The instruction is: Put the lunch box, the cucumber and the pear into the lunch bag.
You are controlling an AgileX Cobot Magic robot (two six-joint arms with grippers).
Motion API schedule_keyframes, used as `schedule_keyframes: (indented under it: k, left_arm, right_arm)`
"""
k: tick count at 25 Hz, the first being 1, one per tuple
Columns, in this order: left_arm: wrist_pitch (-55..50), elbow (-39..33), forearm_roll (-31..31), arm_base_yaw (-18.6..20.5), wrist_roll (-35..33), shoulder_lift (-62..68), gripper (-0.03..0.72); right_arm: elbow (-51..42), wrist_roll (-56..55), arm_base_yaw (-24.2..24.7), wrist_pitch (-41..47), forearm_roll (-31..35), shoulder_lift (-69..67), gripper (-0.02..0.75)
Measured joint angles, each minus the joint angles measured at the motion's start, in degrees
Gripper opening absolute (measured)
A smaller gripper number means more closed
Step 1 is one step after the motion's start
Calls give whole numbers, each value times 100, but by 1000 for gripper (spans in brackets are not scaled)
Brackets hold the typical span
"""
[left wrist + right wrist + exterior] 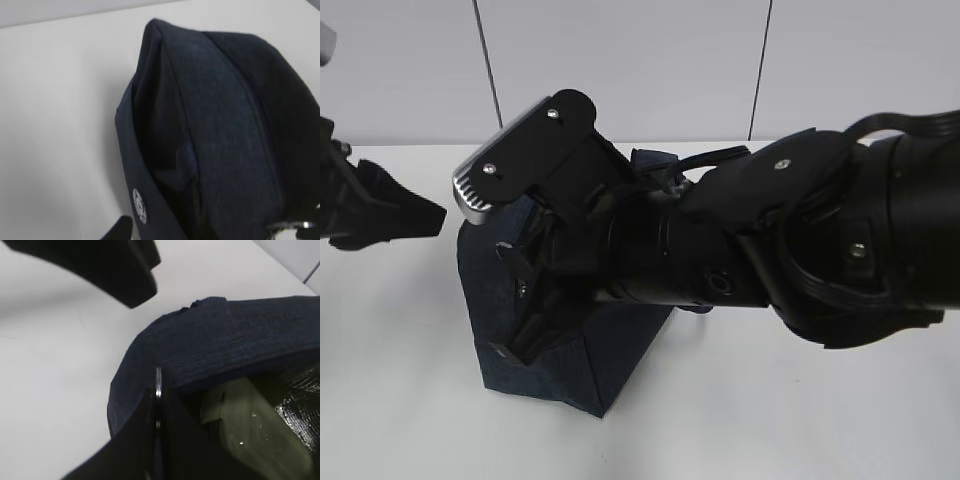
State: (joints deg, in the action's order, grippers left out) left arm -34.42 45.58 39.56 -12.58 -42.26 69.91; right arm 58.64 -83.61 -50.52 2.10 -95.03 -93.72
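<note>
The dark navy lunch bag (582,372) stands on the white table. My right gripper (157,390) reaches across over it and is shut on the thin metal ring pull (158,377) of its zipper. Through the bag's opening the lunch box (255,432) shows its pale green lid, lying against the silver lining (300,402). My left gripper (425,213) hovers at the bag's left side, open and apart from the fabric; one of its fingertips (119,231) shows beside the bag's round white logo (140,205). The cucumber and the pear are out of view.
The right arm (800,245) and its wrist camera housing (525,150) cover most of the bag's top in the exterior view. White tabletop (770,420) spreads in front and to the right. A white panelled wall (640,60) rises behind the table.
</note>
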Motion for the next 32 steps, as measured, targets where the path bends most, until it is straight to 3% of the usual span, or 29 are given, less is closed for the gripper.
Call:
schedule_keyframes:
  k: [2,7,11,14,32]
  left_arm:
    - [-5,-224,276,5,-266,0,242]
    - [-349,-889,2337,347,-2334,0,242]
    - [-994,-1370,3241,916,-3989,0,242]
    - [-1290,-1545,3805,1095,-4879,0,242]
    - [-1656,-1561,4384,1120,-5682,1019,242]
  right_arm:
    - [0,0,0,12,-13,0,0]
    - [0,0,0,13,-13,0,0]
    - [0,0,0,23,-13,0,0]
    - [0,-12,0,23,-13,0,0]
    - [0,-25,0,23,-13,0,0]
